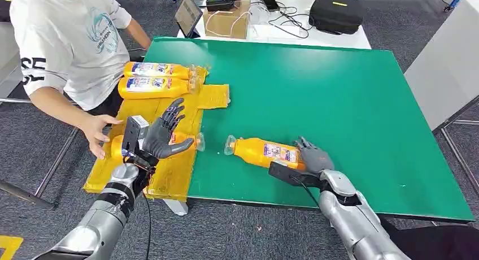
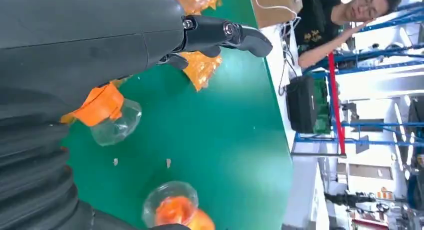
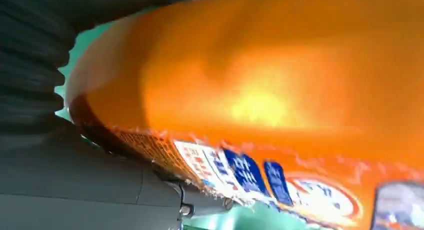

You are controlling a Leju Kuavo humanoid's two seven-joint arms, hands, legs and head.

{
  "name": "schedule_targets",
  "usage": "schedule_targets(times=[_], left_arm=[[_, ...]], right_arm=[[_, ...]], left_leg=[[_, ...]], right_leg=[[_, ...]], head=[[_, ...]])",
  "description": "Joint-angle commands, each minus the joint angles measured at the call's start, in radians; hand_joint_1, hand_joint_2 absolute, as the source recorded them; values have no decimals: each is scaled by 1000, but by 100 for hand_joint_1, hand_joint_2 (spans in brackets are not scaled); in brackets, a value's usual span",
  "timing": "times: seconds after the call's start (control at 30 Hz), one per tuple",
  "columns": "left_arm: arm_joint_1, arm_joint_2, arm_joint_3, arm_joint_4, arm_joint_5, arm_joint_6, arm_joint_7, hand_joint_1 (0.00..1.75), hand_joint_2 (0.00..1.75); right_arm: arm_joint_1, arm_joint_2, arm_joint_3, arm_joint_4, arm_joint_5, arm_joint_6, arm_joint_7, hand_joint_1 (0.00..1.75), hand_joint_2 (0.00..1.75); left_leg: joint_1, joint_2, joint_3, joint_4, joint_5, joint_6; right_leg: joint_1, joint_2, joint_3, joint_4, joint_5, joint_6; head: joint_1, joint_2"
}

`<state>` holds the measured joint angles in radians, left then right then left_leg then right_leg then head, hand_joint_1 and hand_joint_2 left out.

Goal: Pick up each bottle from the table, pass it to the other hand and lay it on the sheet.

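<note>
While grasping the base end of the orange bottle [image 1: 265, 152] lying on the green desk [image 1: 339, 102], right hand [image 1: 313, 156] risks a roll-out slip from its round body; left hand [image 1: 164, 133] spread wide, empty, over the yellow sheet [image 1: 212, 96].
</note>
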<state>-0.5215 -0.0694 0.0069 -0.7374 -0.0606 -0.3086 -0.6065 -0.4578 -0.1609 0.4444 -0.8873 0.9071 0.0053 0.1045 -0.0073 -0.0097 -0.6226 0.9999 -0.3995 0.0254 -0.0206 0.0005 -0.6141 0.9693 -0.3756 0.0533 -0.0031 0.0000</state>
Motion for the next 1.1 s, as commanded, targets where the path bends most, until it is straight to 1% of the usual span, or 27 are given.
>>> schedule_targets(times=[0.03, 0.1, 0.23, 0.3, 0.33, 0.43, 0.47, 0.53, 0.57, 0.6, 0.63, 0.67, 0.7, 0.73, 0.77, 0.8, 0.83, 0.87, 0.9, 0.93, 1.0, 1.07, 1.1], left_arm=[[-30, -18, 26, 35, 7, -2, 9, 0, 175], [-36, -16, 18, 42, -9, 17, 6, 0, 175], [-48, -17, 13, 57, -9, 27, 18, 0, 175], [-58, -18, 7, 68, -8, 47, 20, 0, 175], [-67, -20, 2, 75, -14, 67, 25, 0, 175], [-85, -36, -11, 90, -13, 100, 47, 0, 175], [-93, -41, -22, 97, -18, 123, 48, 0, 175], [-97, -46, -26, 100, -19, 130, 50, 0, 175], [-107, -55, -35, 118, -23, 158, 75, 0, 175], [-113, -61, -41, 132, -11, 148, 91, 0, 175], [-115, -65, -42, 141, -3, 138, 97, 0, 175], [-117, -72, -46, 167, 39, 83, 145, 0, 175], [-112, -77, -50, 172, 39, 88, 144, 0, 175], [-110, -78, -51, 173, 40, 89, 142, 0, 175], [-108, -79, -69, 186, 51, 43, 149, 0, 175], [-105, -84, -76, 192, 60, 32, 154, 0, 175], [-103, -88, -80, 192, 60, 37, 153, 0, 175], [-103, -89, -107, 195, 74, 6, 158, 0, 175], [-103, -93, -115, 193, 75, 9, 158, 0, 175], [-103, -94, -116, 193, 75, 10, 158, 0, 175], [-108, -100, -146, 191, 106, -51, 180, 0, 175], [-109, -108, -154, 188, 137, -86, 195, 0, 175], [-111, -119, -166, 178, 147, -100, 195, 0, 175]], right_arm=[[-36, -23, 34, 94, -49, 41, -22, 159, 175], [-44, -15, 24, 103, -87, 37, -41, 175, 175], [-53, 7, 8, 119, -138, 20, -71, 175, 175], [-57, 36, -29, 129, -208, -6, -114, 175, 175], [-54, 67, -71, 123, -258, -65, -145, 175, 175], [-55, 142, -128, 131, -317, -169, -184, 175, 175], [-55, 169, -152, 138, -349, -196, -214, 175, 175], [-55, 182, -155, 140, -356, -202, -220, 175, 175], [-44, 214, -185, 130, -406, -231, -262, 175, 175], [-43, 232, -189, 129, -423, -243, -286, 175, 175], [-42, 244, -190, 126, -428, -253, -289, 175, 175], [-44, 268, -189, 128, -450, -262, -309, 175, 175], [-46, 278, -184, 129, -448, -270, -305, 175, 175], [-47, 280, -182, 130, -448, -272, -303, 175, 175], [-56, 298, -188, 135, -470, -278, -321, 175, 175], [-66, 310, -186, 144, -480, -279, -333, 175, 175], [-69, 317, -183, 146, -481, -283, -331, 175, 175], [-93, 331, -172, 176, -499, -282, -348, 175, 175], [-100, 341, -170, 181, -507, -280, -351, 175, 175], [-101, 344, -169, 181, -507, -282, -350, 175, 175], [-123, 367, -139, 211, -514, -276, -368, 175, 175], [-135, 382, -120, 229, -515, -269, -367, 175, 175], [-145, 404, -106, 246, -516, -263, -365, 175, 175]], left_leg=[[1, -1, 1, 0, -1, -1], [2, -1, 2, 0, -2, -2], [1, -1, 1, 0, -1, -1], [2, -1, 2, 1, -2, -2], [1, 0, 1, 0, -1, -2], [3, 1, 2, 1, -3, -3], [2, 1, 2, 1, -2, -3], [2, 2, 0, 1, -1, -2], [2, 3, 0, 2, -3, -3], [2, 2, -3, 0, -1, -2], [2, 2, -1, 1, -2, -3], [2, 2, -1, 1, -2, -3], [3, 2, 0, 1, -3, -3], [2, 1, -2, 0, -2, -2], [2, 0, -1, 1, -3, -2], [3, 3, 1, 1, -4, -3], [2, 2, -2, 1, -3, -2], [2, 3, -1, 2, -4, -2], [1, 3, -4, 0, -2, -1], [2, 3, -2, 1, -3, -2], [1, 1, -7, 0, -1, -1], [2, 3, -4, 2, -3, -3], [1, 2, -8, 0, -1, -1]], right_leg=[[1, -2, 2, -1, -1, -2], [2, -1, 4, -1, -2, -2], [1, -1, 2, 0, -1, -2], [2, -1, 3, 0, -2, -3], [2, -1, 2, 0, -1, -2], [3, 1, 2, 1, -2, -4], [3, 0, 2, 1, -2, -3], [2, 1, 0, 1, -1, -2], [3, 2, 0, 2, -2, -4], [2, 1, -2, 1, -1, -2], [3, 1, -2, 1, -2, -3], [2, 0, -1, 1, -2, -3], [3, 1, 0, 1, -3, -4], [2, 1, -2, 1, -2, -2], [2, 0, -1, 1, -3, -2], [3, 2, 0, 1, -3, -3], [2, 2, -2, 1, -2, -2], [2, 2, -1, 2, -3, -3], [1, 2, -4, 2, -1, -2], [2, 2, -2, 2, -3, -3], [0, 1, -6, 1, -1, -1], [2, 2, -4, 3, -3, -3], [1, 1, -8, 1, -1, -1]], head=[[0, 0], [0, 0], [0, 0], [0, 0], [0, 0], [0, 0], [0, 0], [0, 0], [0, 0], [0, 0], [0, 0], [0, 0], [0, 0], [0, 0], [0, 0], [0, 0], [0, 0], [0, 0], [0, 0], [0, 0], [0, 0], [0, 0], [0, 0]])
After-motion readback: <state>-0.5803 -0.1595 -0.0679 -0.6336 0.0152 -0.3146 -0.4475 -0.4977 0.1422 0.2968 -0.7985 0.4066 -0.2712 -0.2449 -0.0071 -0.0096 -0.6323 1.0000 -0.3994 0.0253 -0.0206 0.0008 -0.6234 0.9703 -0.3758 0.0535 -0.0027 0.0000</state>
